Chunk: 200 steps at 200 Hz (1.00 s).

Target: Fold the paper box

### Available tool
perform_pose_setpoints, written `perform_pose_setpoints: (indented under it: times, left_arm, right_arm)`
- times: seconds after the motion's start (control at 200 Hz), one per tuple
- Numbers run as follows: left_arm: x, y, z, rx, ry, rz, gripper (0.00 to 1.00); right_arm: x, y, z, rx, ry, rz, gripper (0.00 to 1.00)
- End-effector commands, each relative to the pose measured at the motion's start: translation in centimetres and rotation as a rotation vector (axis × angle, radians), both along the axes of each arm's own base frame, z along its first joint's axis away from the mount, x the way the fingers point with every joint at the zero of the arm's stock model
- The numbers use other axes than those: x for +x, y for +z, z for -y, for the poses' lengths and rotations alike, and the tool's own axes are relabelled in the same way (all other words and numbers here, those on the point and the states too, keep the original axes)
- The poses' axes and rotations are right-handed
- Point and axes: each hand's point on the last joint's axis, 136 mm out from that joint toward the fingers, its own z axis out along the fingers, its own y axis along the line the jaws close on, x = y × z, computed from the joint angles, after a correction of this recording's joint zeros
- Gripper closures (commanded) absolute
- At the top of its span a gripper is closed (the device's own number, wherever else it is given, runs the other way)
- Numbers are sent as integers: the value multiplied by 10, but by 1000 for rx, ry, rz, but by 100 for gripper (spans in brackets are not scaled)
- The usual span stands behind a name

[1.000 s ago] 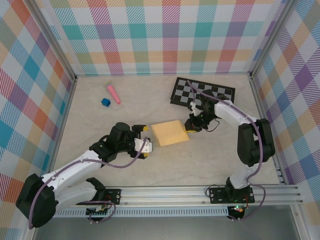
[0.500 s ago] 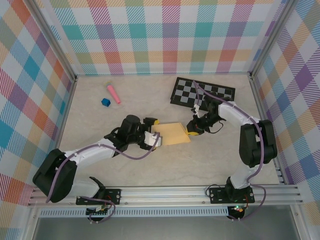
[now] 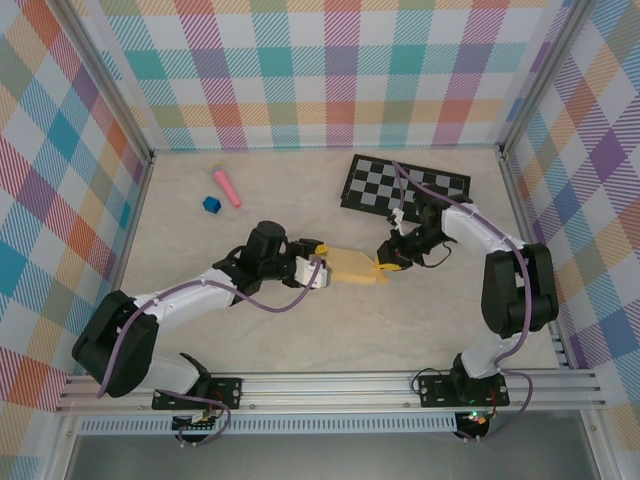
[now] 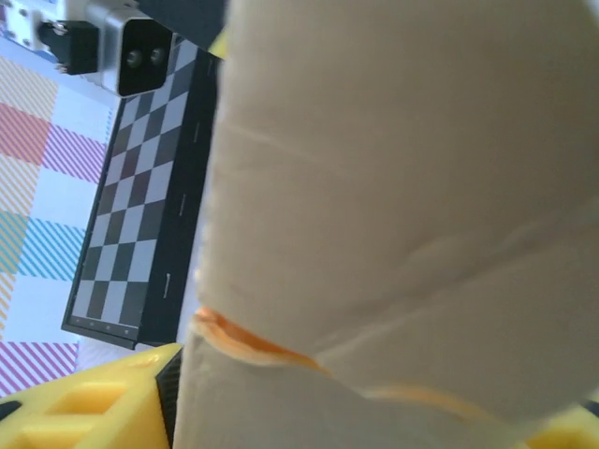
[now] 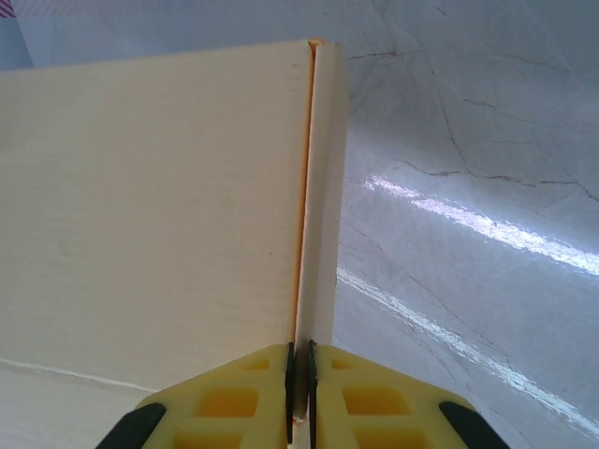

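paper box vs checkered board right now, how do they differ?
The paper box is plain yellow-orange; the checkered board has black-and-white squares. The right gripper pinches the box's edge, with the left gripper at its other end; the board lies flat, no gripper on it. Both are thin and rectangular.

I'm running this from afar, and the place is plainly a robotics lab test cell. The marble-look tabletop (image 3: 300, 330) is boxed in by plaid-printed panels (image 3: 330, 70) held in bare aluminium frame posts (image 3: 105, 80). My left arm (image 3: 180, 300) and right arm (image 3: 510, 290) are bolted to a slotted aluminium rail (image 3: 340, 383) at the near edge, with cables looping along them. A black-and-white checkered board (image 3: 405, 185) lies at the back right. Two loose props, a pink stick (image 3: 227, 187) and a small blue cube (image 3: 211, 204), sit at the back left.
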Motion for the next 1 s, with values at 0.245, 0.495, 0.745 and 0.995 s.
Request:
perform_pose_setpoints:
  times: [0.245,0.495,0.745,0.995]
  left_arm:
    - [-22,14,8,-105,-17,-132,43]
    - [-11,3,21,-232,84,-329,43]
    - [8,-15,26,-343,202,-467,43]
    - [21,-13,22,-429,243,-528,43]
  right_arm:
    - [0,23,-1,47,4,85,64]
    - [23,56,29,-10,-149,263,51]
    - [32,52,62,-112,-242,336,49]
    - [57,43,65,-135,-223,398,44]
